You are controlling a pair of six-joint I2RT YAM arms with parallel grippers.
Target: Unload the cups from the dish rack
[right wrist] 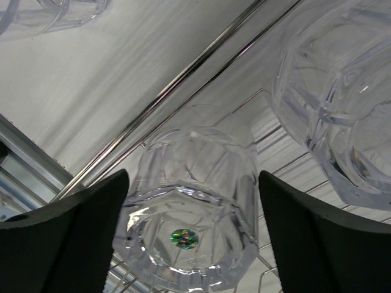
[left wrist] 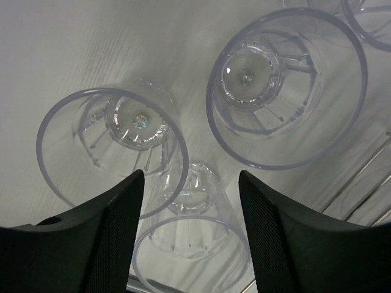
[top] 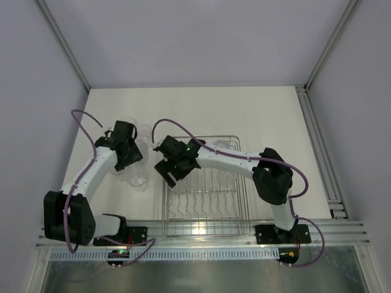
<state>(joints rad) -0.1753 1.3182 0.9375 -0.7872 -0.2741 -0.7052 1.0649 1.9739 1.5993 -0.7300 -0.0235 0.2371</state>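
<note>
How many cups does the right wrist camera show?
3: one cup between the fingers in the dish rack; second cup at right; third cup, cropped, top left. Others may be hidden.

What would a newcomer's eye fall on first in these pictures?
Probably the large silver wire dish rack on the white table, with the right pincer straddling a small clear plastic cup at its left edge. Next, the cluster of identical clear cups standing upright on the table left of the rack, under the left pincer.
</note>
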